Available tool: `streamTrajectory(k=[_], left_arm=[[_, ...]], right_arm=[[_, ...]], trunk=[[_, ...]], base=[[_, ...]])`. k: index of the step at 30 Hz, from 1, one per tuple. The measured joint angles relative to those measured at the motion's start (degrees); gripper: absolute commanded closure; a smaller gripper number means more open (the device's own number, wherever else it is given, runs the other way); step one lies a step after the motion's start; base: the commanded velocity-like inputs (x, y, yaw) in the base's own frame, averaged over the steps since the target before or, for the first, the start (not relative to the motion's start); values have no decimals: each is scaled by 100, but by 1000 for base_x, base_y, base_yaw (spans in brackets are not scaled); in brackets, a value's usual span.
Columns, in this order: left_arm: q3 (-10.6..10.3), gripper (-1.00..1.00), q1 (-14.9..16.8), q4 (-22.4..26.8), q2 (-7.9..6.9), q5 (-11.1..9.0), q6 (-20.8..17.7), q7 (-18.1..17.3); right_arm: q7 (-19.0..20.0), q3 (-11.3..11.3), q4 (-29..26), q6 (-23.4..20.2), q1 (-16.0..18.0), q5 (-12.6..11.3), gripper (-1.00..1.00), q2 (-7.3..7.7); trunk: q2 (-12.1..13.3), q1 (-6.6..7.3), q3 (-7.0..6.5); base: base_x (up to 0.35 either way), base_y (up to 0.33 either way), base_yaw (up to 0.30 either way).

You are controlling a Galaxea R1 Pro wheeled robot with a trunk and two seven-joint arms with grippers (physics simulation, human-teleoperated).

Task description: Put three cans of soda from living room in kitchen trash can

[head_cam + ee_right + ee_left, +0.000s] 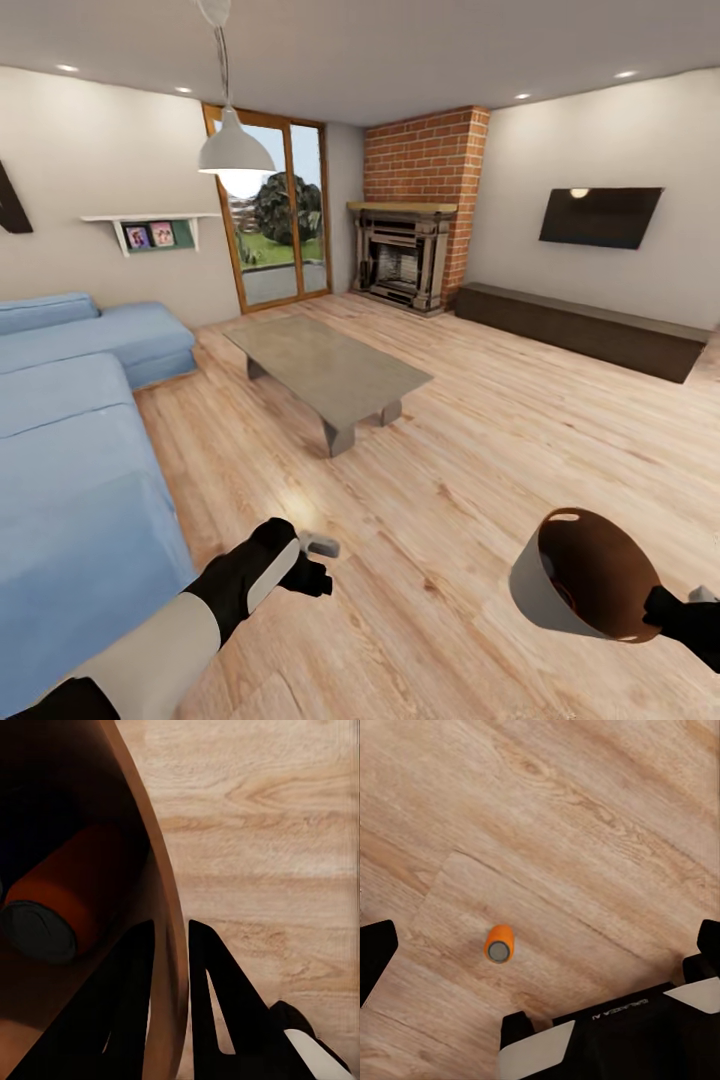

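One can of soda [499, 943] stands upright on the wood floor, orange with a grey top, seen from above. My left gripper [540, 945] hangs open above it, fingers spread wide to either side and not touching it; the same gripper [320, 547] hovers high over the floor beside the sofa. The tash can [585, 572] is held off the floor and tilted, its brown inside facing me. My right gripper [655, 608] is shut on its rim. Up close, that gripper [169, 926] pinches the bin wall [154, 862], and another can of soda [75, 900] lies inside.
This is the living room: a blue sofa [70, 450] fills the left, and a grey coffee table [325, 370] stands ahead. A brick fireplace [410, 250], a low dark bench [580, 325] and a wall TV [600, 215] lie beyond. My base [615, 1035] sits near the standing can.
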State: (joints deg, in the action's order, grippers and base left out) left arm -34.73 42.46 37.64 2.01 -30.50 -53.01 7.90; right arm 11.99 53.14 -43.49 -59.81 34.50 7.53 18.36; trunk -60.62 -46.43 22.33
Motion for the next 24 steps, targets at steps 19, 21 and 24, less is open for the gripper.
streamTrajectory(k=[19, 21, 24], left_arm=[[-17, -100, -1, 5, -2, 0, 26, 4], [-16, -100, -1, 2, -5, 0, 33, 5], [-17, -100, -1, 1, -2, 0, 43, 11]], right_arm=[[3, -8, -1, -4, 1, -49, 100, -15], [-1, -8, 0, 1, 0, 30, 100, -16], [2, -14, 0, -2, 0, -9, 100, -17]], trunk=[[0, 0, -16], [0, 0, -16], [0, 0, -16]], base=[[-75, 225, -91], [180, 146, -1], [214, 105, -1]])
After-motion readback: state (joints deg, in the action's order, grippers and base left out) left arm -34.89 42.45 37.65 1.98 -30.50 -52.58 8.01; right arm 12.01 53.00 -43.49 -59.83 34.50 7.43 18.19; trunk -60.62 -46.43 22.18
